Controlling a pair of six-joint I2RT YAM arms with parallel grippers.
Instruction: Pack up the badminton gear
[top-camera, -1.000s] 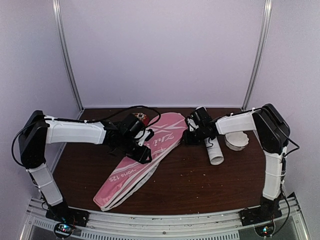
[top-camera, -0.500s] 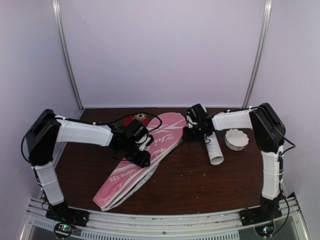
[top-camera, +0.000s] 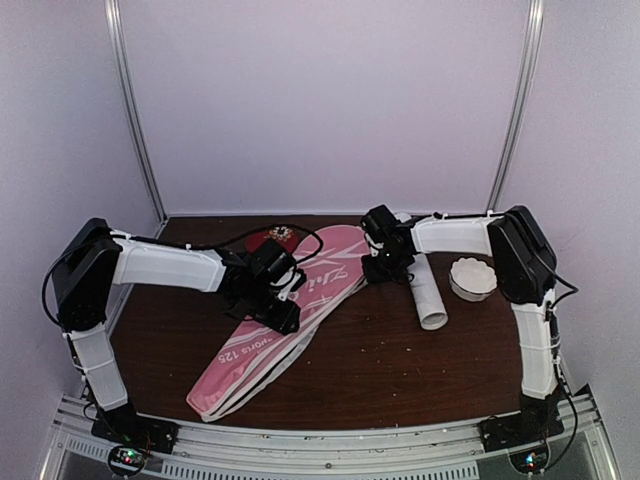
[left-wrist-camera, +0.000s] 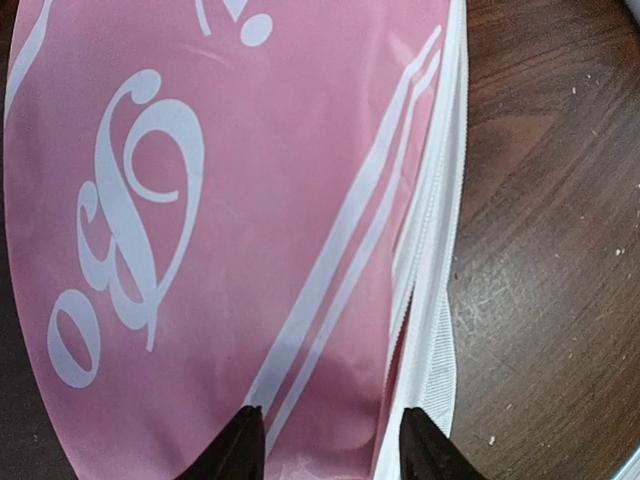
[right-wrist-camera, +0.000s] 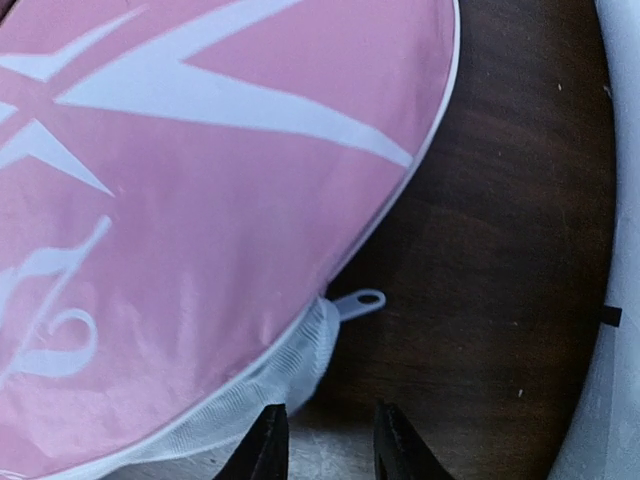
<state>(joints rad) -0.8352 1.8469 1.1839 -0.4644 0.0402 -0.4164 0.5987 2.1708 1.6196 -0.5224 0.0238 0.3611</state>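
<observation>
With the overhead view read from its left edge, the left gripper (top-camera: 278, 305) sits low over the middle of the pink racket-shaped bag (top-camera: 245, 355), which lies slantwise across the dark wood table (top-camera: 380, 370) from lower left to upper centre. In its wrist view the left gripper (left-wrist-camera: 333, 445) has its two dark fingertips (left-wrist-camera: 245, 445) moderately apart, over pink cloth and the white zipper band; nothing is pinched between them, and I cannot tell whether they touch the cloth. Behind it, near the table's far edge, stands a small dark red round dish (top-camera: 276, 237). At the bag's wide rounded end, upper centre, is the right gripper (top-camera: 381, 268). Its wrist view shows the right gripper (right-wrist-camera: 328, 440) with a narrow gap, bare wood between the tips, the left tip just beside the bag's white mesh edge. A pale zip pull (right-wrist-camera: 356, 301) lies on the wood just off the bag (right-wrist-camera: 200, 150). Right of the gripper lies the long white tube (top-camera: 428, 295), open end toward the frame's bottom. Just beside it, further right, sits a small white scalloped bowl.
</observation>
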